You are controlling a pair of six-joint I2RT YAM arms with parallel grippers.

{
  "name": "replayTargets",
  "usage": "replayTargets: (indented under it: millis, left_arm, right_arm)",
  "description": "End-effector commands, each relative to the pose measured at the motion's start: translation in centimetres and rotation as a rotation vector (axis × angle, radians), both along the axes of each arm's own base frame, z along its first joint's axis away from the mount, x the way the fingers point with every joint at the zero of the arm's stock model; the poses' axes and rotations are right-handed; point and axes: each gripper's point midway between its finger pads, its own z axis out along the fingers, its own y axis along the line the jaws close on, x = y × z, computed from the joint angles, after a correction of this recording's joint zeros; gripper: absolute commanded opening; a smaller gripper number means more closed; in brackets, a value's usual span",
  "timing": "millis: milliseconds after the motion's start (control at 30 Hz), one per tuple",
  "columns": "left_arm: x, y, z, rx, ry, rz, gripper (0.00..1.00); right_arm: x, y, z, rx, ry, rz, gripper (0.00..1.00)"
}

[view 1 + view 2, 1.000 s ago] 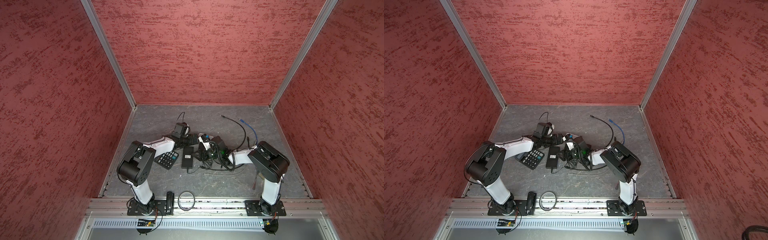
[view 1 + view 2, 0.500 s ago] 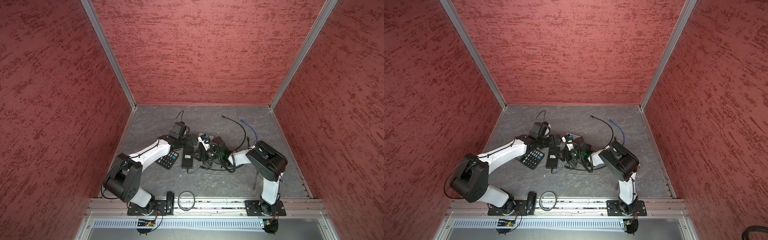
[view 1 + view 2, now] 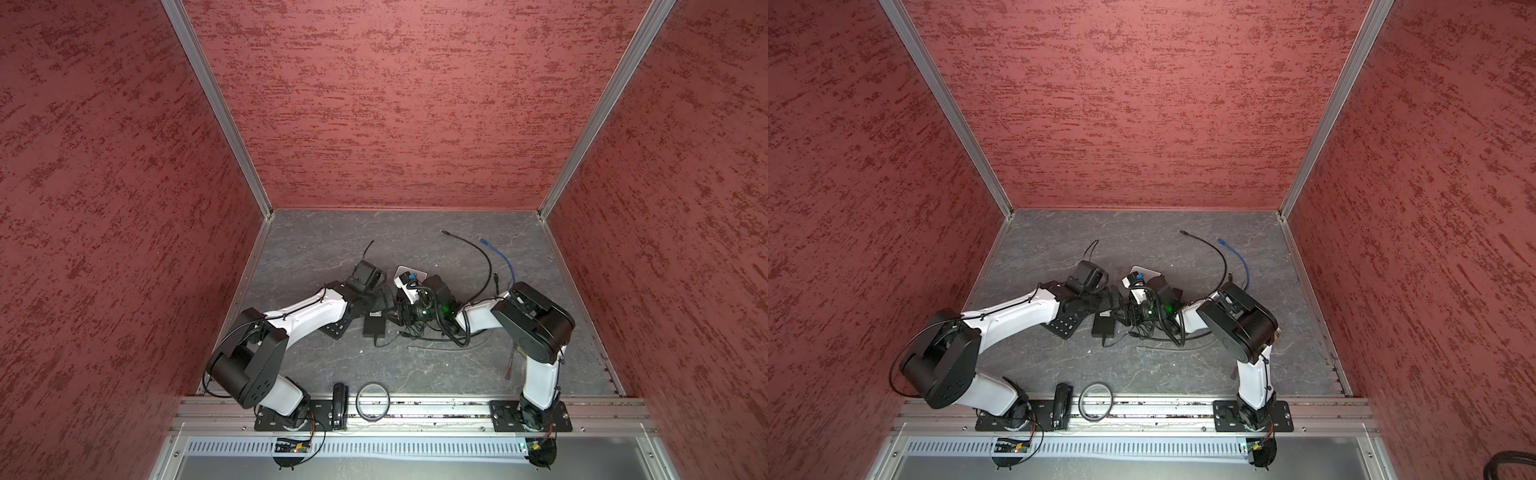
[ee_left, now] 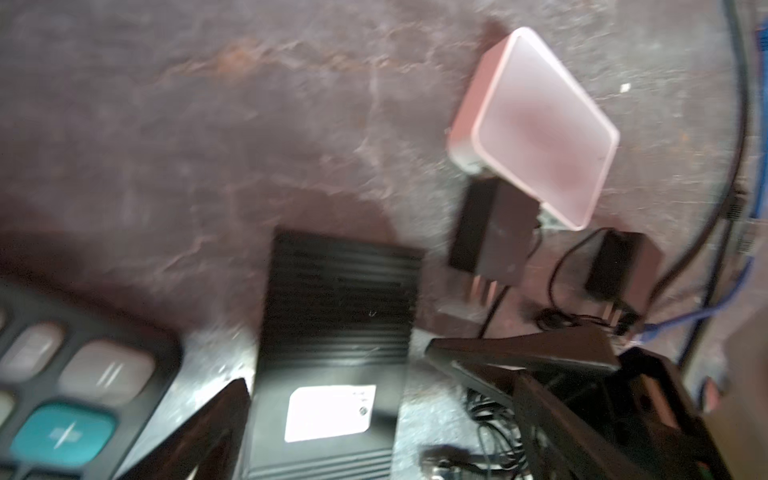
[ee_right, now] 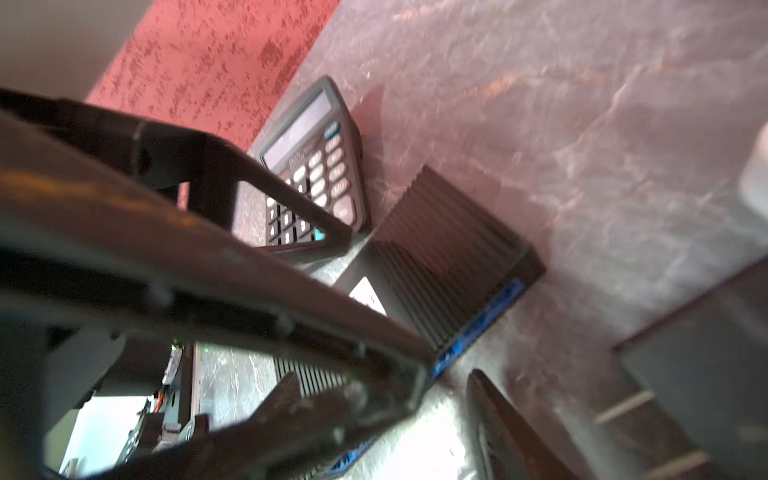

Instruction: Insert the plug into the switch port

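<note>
Grey, stone-patterned table (image 3: 332, 249) carries a knot of gear at its middle, where both arms meet. Black and ribbed, with a white label on top and a blue port face (image 5: 478, 324) along one edge, the switch (image 4: 336, 307) lies flat just beside a calculator (image 5: 316, 174). The step in hand looks like bracing. The left gripper (image 4: 332, 370) straddles the switch with its jaws spread wide, one finger on each side, not visibly pinching it. The right gripper (image 5: 390, 428) sits close to the port face, jaws partly apart, with nothing I can make out between them. I take the plug (image 3: 483, 240) to be the tip of the blue cable (image 3: 505, 264), lying at the back right, well apart from the switch. The cable's other end is lost among black leads. The next move calls for closing the right gripper where it is, beside the switch; the plug has yet to be squared to a port and pushed straight in.
</note>
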Motion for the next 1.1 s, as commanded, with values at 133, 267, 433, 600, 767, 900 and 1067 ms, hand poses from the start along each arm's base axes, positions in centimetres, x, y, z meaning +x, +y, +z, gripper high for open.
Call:
replayTargets:
  millis: [133,267,433,600,767,900,1067]
  left_arm:
    - [-2.5,3.5,1.1,0.079,-0.013,0.159,0.9]
    - [-3.8,5.2,1.5,0.118,-0.022,0.192,0.83]
    - [-5.4,6.0,0.2,0.123,0.014,0.21,0.73]
    - [-6.5,5.9,-1.5,0.122,0.032,0.204,0.68]
    - [-6.5,5.4,-3.0,0.128,0.05,0.181,0.66]
    - [-6.5,4.9,-3.9,0.134,0.067,0.161,0.65]
    - [-6.7,4.3,-5.1,0.115,0.083,0.144,0.62]
  right_arm:
    - [-0.4,0.6,1.0,-0.056,-0.018,0.009,0.63]
    - [-0.1,0.3,0.9,-0.084,-0.015,-0.01,0.63]
    - [0.2,0.5,1.2,-0.103,-0.01,-0.01,0.62]
    - [0.5,0.9,1.5,-0.115,-0.003,-0.003,0.59]
    - [-0.1,1.1,0.5,-0.142,0.026,0.008,0.57]
    - [-0.3,1.4,0.0,-0.161,0.04,0.008,0.57]
    - [-0.7,2.3,0.8,-0.137,0.029,0.026,0.57]
